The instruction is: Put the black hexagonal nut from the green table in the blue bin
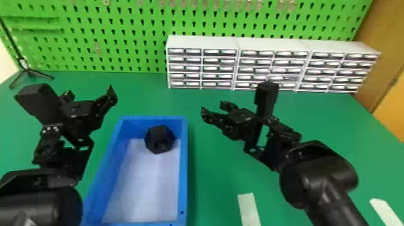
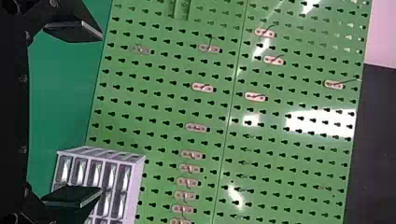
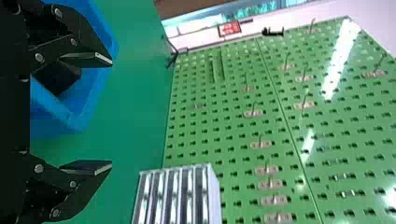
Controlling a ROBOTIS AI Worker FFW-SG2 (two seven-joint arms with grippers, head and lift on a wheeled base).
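The black hexagonal nut (image 1: pixel 159 139) lies inside the blue bin (image 1: pixel 184 168), at its far end near the right corner. To the left of the bin and raised above the table is my left gripper (image 1: pixel 90 91), open and holding nothing. My right gripper (image 1: pixel 214 108) is to the right of the bin's far end, also open and empty. In the left wrist view, the left gripper (image 2: pixel 72 114) has its fingers wide apart. In the right wrist view, the right gripper (image 3: pixel 88 114) is spread, with the blue bin (image 3: pixel 100 93) and the dark nut (image 3: pixel 58 77) beyond one finger.
White drawer cabinets (image 1: pixel 237 64) stand along the back against a green pegboard (image 1: pixel 120 36). A small black tripod (image 1: pixel 28 70) stands at the far left of the green table (image 1: pixel 222 168). White strips (image 1: pixel 249 209) lie at the front right.
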